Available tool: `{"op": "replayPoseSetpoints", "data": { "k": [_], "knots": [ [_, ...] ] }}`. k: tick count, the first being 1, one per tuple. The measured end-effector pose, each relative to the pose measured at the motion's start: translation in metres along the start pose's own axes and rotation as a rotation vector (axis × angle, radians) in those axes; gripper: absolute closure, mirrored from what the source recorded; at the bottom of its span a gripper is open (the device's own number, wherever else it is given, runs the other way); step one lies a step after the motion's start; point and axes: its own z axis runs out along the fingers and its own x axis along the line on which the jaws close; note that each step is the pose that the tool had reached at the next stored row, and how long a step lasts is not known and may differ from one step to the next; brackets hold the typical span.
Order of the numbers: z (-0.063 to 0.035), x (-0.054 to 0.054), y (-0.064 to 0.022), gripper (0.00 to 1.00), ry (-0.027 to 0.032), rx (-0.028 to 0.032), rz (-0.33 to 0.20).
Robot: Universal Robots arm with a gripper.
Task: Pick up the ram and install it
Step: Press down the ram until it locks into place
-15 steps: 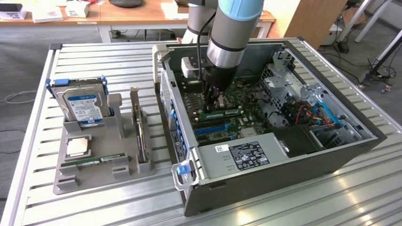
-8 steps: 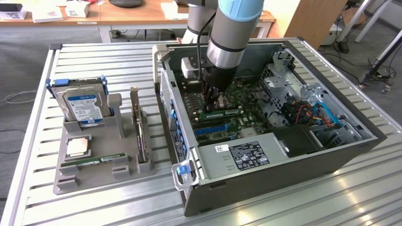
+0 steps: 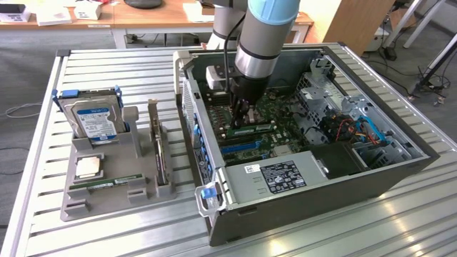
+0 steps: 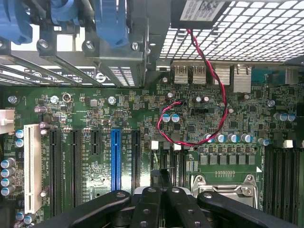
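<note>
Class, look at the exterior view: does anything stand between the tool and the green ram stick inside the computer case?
Nothing visible does. The shut tool sits right at the ram on the motherboard, with no cable or part between them.

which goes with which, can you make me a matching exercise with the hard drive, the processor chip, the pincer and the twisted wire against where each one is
Things:
1. hard drive
2. processor chip
3. pincer
4. twisted wire

Places:
a. lying flat on the grey holder
b. down inside the open computer case
c. standing upright in the grey holder
d. looping over the motherboard

Pairs: 1-c, 2-a, 3-b, 4-d
</note>
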Motion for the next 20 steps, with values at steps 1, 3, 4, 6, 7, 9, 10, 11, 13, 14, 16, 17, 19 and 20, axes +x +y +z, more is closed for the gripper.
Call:
{"op": "replayPoseSetpoints", "data": {
  "k": [1,3,4,6,7,9,10,11,13,14,16,17,19,20],
  "knots": [
    [0.0004,0.0000,0.0000,0.89,-0.0001,0.0000,0.000],
    [0.0007,0.0001,0.0000,0.89,0.0004,-0.0003,0.000],
    [0.0008,0.0001,0.0000,0.89,0.0004,-0.0003,0.000],
    [0.0008,0.0001,0.0000,0.89,0.0005,-0.0002,0.000],
    [0.0008,0.0001,0.0000,0.89,0.0004,-0.0002,0.000],
    [0.0012,0.0001,0.0000,0.89,0.0001,-0.0001,0.000],
    [0.0013,0.0001,0.0000,0.89,0.0001,-0.0001,0.000],
    [0.0016,0.0001,0.0000,0.89,-0.0001,-0.0001,0.000],
    [0.0023,0.0002,0.0000,0.89,-0.0004,-0.0002,0.000],
    [0.0027,0.0003,0.0000,0.89,-0.0006,-0.0003,0.000],
    [0.0033,0.0005,0.0000,0.89,-0.0009,-0.0005,0.000],
    [0.0034,0.0005,0.0000,0.89,-0.0011,-0.0005,0.000],
    [0.0037,0.0004,-0.0001,0.89,-0.0015,-0.0004,0.000],
    [0.0037,0.0004,-0.0001,0.89,-0.0015,-0.0003,0.000]
  ]
}}
